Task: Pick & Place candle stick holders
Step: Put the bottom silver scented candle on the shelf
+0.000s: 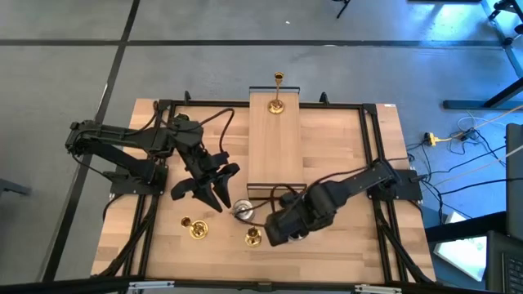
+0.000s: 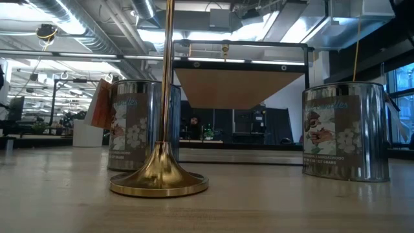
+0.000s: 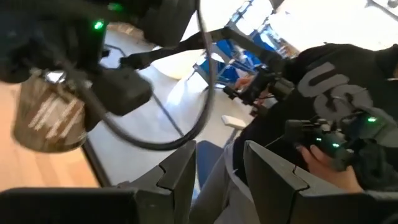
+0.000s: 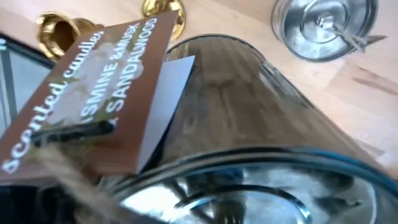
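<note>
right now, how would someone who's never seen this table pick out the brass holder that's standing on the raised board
Start at the long raised wooden board running down the middle of the table. Follow it to its far end, away from both arms. The slim brass candle stick holder stands there upright and alone, while the other brass ones sit on the tabletop itself near the end effectors.

Left arm: reaches in from the table's left edge, elbow bent; left gripper (image 1: 214,181) points toward the near side, fingers (image 3: 180,177) parted by a narrow gap.
Right arm: stretches from the right edge, wrist high; right gripper (image 1: 288,229) spread wide.
</note>
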